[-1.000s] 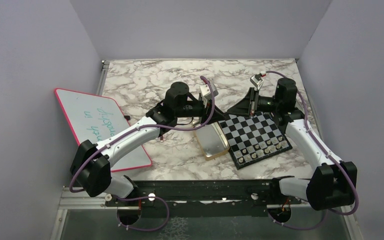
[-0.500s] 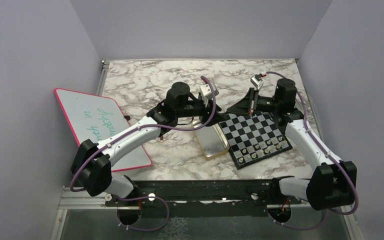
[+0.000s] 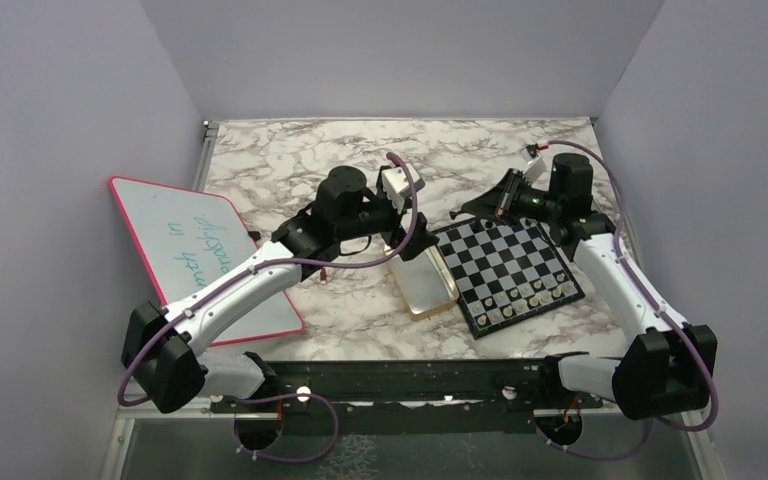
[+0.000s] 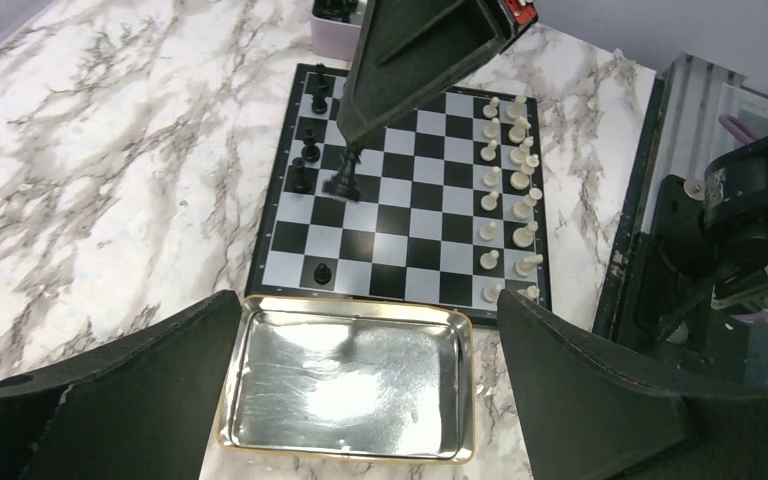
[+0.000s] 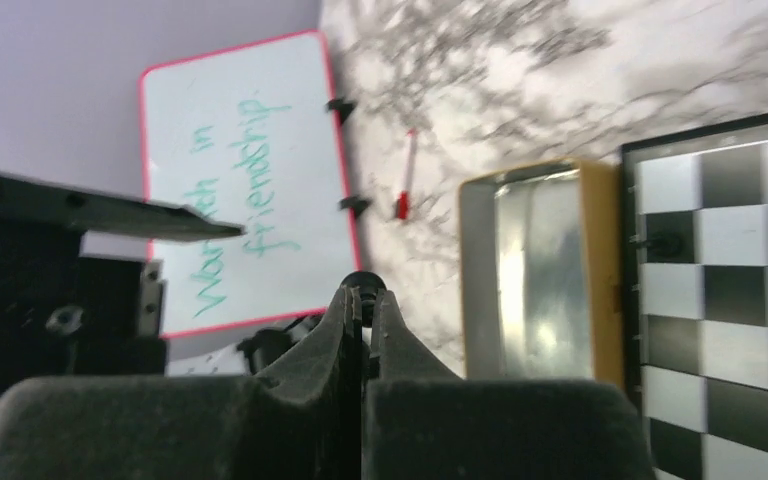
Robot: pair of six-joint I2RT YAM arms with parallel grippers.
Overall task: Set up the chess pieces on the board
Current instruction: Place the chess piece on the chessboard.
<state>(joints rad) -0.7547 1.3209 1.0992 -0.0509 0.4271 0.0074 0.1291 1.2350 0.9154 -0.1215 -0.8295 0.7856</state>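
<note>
The board [image 3: 508, 262] lies right of centre, with pale chess pieces [image 4: 512, 170] in two files along its near side. A few black chess pieces [image 4: 308, 150] stand at the far side, and a lone black one [image 4: 320, 271] stands near the tin. My right gripper [image 5: 363, 290] is shut on a small black piece [image 4: 345, 180] and holds it high above the board's far-left part. My left gripper [image 4: 350, 400] stands wide open above the gold tin [image 4: 345, 380], with nothing between its fingers [image 4: 600, 400].
The gold tin [image 3: 423, 283] lies against the board's left edge. A pink-rimmed whiteboard [image 3: 200, 250] with green writing lies at the left. A small red object [image 5: 404, 203] lies between them. The right arm's fingers [image 3: 463, 212] reach over the board's far-left corner, close to my left gripper [image 3: 415, 243].
My left gripper has opened wide and drawn back toward the left. My right gripper has shut on a black piece and swung its tips toward the far side, high above the board.
</note>
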